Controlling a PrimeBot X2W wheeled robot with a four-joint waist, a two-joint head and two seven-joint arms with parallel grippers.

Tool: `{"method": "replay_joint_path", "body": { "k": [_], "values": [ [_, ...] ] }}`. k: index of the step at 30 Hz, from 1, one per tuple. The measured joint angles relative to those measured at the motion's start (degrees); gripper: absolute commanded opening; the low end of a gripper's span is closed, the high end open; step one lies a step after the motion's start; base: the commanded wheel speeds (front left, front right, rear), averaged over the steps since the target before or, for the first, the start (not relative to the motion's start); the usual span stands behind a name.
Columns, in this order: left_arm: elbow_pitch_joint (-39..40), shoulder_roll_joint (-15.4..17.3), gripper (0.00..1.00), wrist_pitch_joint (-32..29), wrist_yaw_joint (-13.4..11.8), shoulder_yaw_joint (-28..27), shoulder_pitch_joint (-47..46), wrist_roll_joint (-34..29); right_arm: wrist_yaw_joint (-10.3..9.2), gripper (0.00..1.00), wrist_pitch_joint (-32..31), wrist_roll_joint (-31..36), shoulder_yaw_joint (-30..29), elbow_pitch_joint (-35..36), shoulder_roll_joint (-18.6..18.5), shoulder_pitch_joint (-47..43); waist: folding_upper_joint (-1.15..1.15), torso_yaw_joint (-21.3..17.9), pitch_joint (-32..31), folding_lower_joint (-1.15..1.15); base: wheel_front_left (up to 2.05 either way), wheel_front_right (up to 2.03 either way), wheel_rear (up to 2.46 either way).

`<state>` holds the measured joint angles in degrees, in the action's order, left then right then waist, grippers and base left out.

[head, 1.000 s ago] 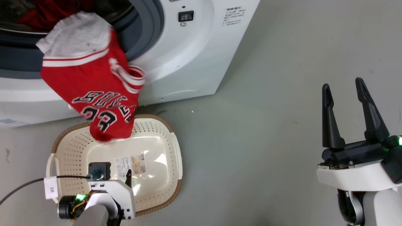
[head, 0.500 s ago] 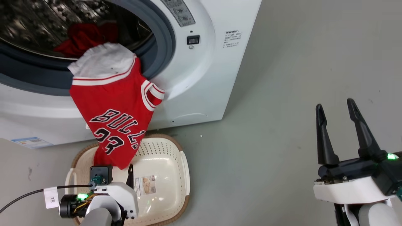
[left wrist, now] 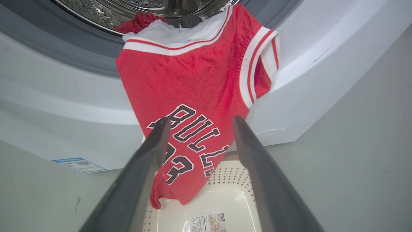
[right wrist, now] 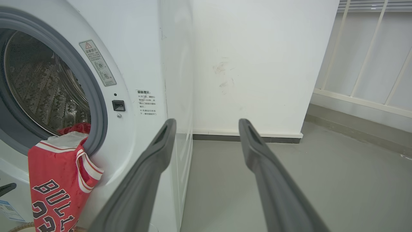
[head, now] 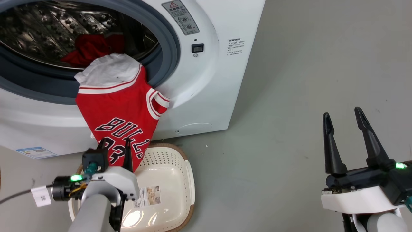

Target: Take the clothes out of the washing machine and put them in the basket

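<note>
Over grey floor (head: 289,96), clothes (head: 119,106) hang from the washing machine (head: 209,96), just before wide-open left jaws.

You have a smooth grey-green floor (head: 305,80), evenly lit and marked by a few small specks. Behind it you see a plain white wall (right wrist: 264,48) with faint scuff marks (right wrist: 222,69) and a dark skirting strip (right wrist: 248,138) at its foot. To the right, pale panels (right wrist: 370,64) are divided by slim upright bars and stand above a low grey ledge (right wrist: 354,120).
</note>
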<state>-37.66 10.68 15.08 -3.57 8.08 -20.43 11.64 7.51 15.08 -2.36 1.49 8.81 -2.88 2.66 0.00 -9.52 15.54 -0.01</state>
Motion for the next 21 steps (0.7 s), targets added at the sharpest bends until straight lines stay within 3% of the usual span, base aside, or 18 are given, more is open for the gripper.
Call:
{"method": "replay_joint_path", "body": {
  "k": [7, 21],
  "values": [
    [-6.62, 0.35, 1.00, 0.00, 1.02, -1.74, -7.89, -0.90, 0.00, 1.00, 0.00, -0.47, 0.69, 0.30, 0.00, 1.40, 0.00, -1.19, 2.89, 0.00, 0.00, 0.00, 0.00],
    [-18.36, 4.74, 1.00, 0.00, 1.12, -4.71, -22.75, -1.07, 0.00, 1.00, 0.00, -2.22, 0.46, 1.43, 0.00, 6.54, 0.00, -4.51, 12.63, 0.01, 0.00, 0.00, 0.00]
  ]
}}
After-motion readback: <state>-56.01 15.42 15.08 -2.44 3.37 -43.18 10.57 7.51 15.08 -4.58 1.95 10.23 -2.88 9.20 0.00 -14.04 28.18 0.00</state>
